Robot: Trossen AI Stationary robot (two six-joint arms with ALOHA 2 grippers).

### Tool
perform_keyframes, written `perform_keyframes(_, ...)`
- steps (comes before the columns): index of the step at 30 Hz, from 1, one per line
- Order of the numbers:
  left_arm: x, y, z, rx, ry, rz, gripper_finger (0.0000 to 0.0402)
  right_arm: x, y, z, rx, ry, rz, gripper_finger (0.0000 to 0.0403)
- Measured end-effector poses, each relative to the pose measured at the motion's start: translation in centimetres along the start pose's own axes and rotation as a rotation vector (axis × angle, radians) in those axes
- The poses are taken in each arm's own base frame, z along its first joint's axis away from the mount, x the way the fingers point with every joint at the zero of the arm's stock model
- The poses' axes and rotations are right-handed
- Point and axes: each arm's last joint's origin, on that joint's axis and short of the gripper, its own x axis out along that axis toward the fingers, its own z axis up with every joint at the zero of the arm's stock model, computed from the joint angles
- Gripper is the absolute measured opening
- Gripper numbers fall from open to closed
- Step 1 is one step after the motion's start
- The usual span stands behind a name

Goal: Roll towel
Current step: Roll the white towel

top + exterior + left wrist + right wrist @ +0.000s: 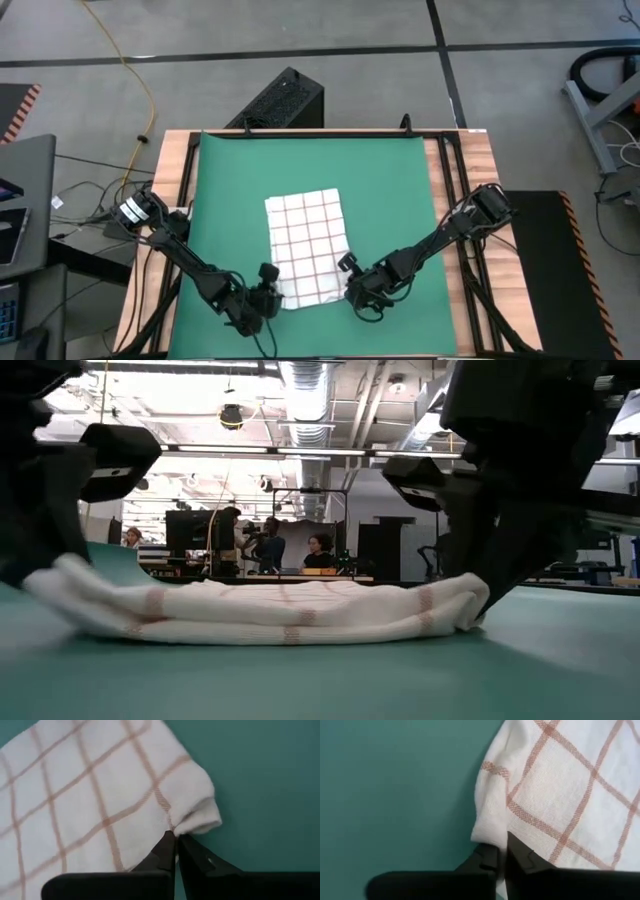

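White cloth with thin red-brown grid lines, the towel [306, 245] lies on the green mat [390, 190] near the counter's [455, 310] front edge, its near end folded over into a soft double layer. At about 7 o'clock from its middle, the left tool [268, 297] is pressed together, pinching the towel's near left corner. At about 5 o'clock, the right tool [352, 290] is likewise closed on the near right corner. Beyond the counter, at 12 o'clock, people [268, 545] sit at desks.
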Motion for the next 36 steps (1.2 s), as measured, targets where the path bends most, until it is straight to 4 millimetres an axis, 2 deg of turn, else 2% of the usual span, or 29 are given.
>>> perform_keyframes(2,0.0,0.0,0.2,-0.110,-0.010,0.019,0.0001,0.0,0.1,0.0,0.021,-0.002,0.004,0.0014)
perform_keyframes(7,-0.1,0.0,0.3,-0.388,-0.015,0.019,0.0000,0.0,-0.1,0.1,0.131,-0.024,0.075,0.0015)
perform_keyframes(14,-0.1,0.0,0.2,-0.631,0.000,-0.001,0.0000,0.2,-1.0,-0.1,0.348,-0.050,0.247,0.0012)
perform_keyframes(24,-0.1,-0.2,0.3,-0.825,0.027,-0.047,0.0000,0.4,-2.4,-0.8,0.554,-0.041,0.457,0.0011)
perform_keyframes(27,-0.1,-0.1,0.3,-0.877,0.035,-0.062,0.0000,0.1,-2.6,-0.8,0.590,-0.041,0.459,0.0011)
perform_keyframes(32,-0.1,-0.1,0.8,-0.915,-0.024,-0.059,0.0000,-1.6,-3.3,-0.3,0.593,-0.090,0.407,0.0011)
perform_keyframes(36,-0.3,0.4,1.2,-0.929,-0.059,-0.046,0.0000,-1.9,-3.6,-0.3,0.614,-0.096,0.403,0.0011)
